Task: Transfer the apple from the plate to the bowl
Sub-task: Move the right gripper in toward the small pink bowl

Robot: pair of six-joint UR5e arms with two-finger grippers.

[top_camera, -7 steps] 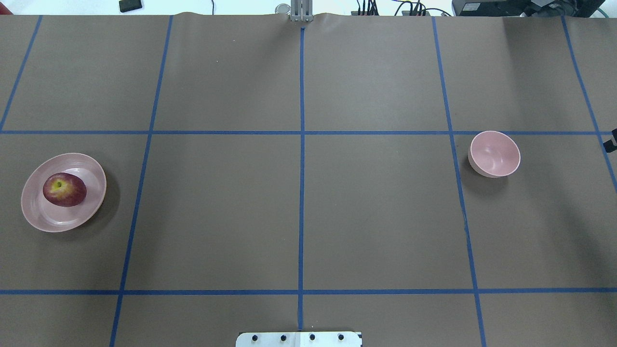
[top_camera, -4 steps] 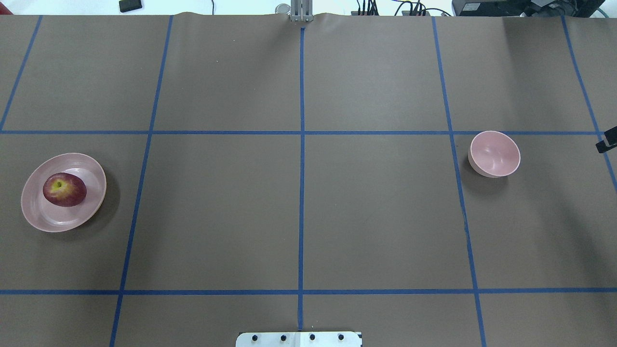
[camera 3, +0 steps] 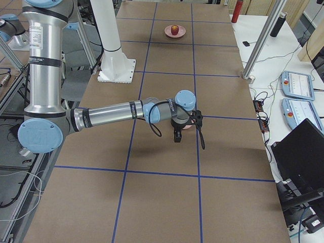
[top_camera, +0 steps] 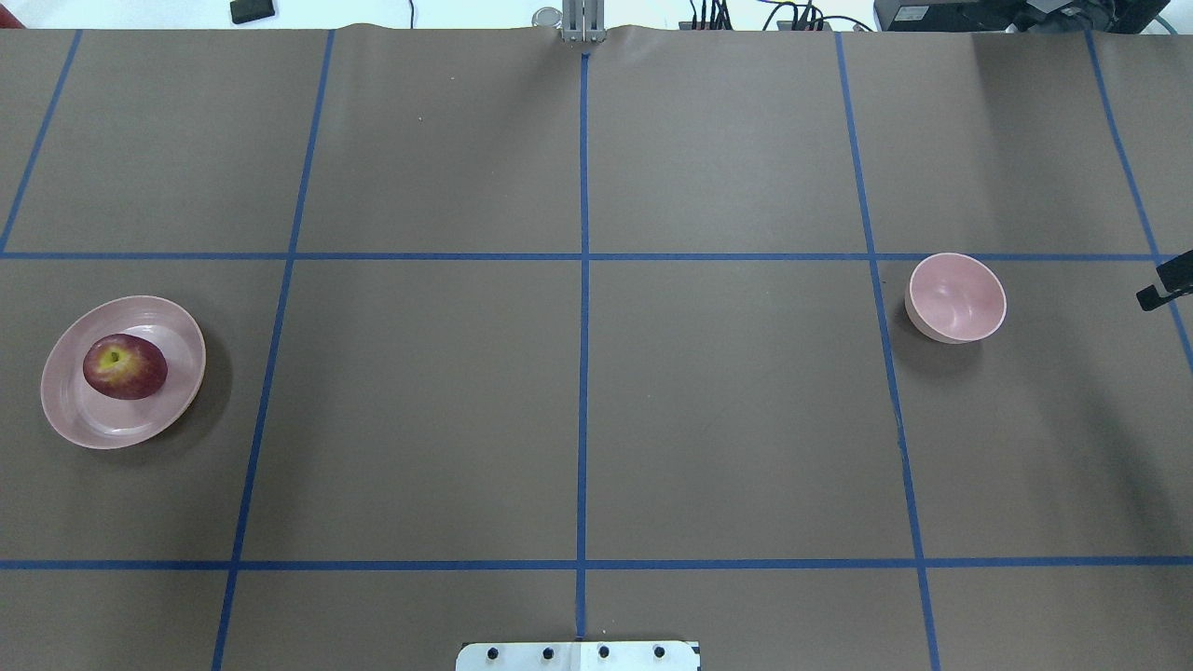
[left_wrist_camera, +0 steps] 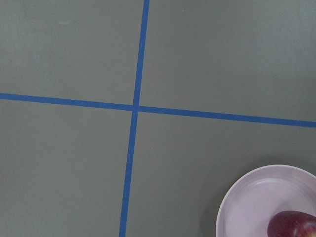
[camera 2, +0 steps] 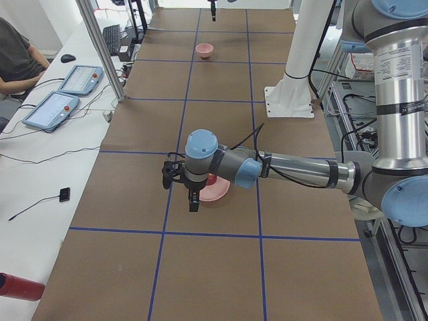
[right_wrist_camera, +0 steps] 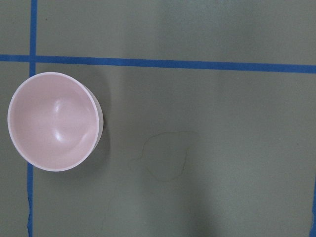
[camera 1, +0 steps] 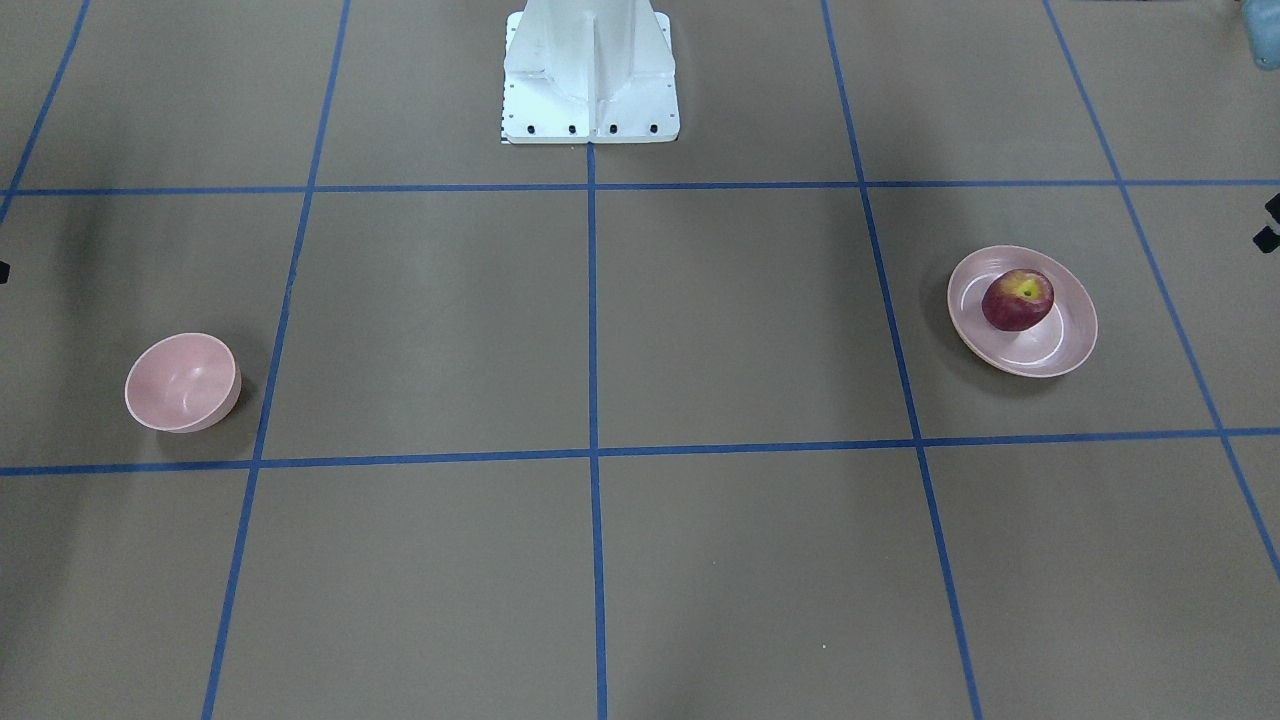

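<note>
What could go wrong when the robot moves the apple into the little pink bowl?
The apple is round and sits loose on the shallow plate, so it might roll away or slip from a grasp. The bowl looks barely wider than the apple, so an off-centre drop could hit the rim and bounce out. They also sit at opposite ends of the table, a long carry.

1. My apple [top_camera: 125, 366] is dark red, with a yellow-green patch around its stem dimple, which faces up. It rests near the middle of the plate.
2. My plate [top_camera: 121, 427] is wide, shallow and pale pink, and lies flat far out on my left.
3. My bowl [top_camera: 957, 298] is small, deep and pale pink. It stands open side up on my right, well apart from the plate.
</note>
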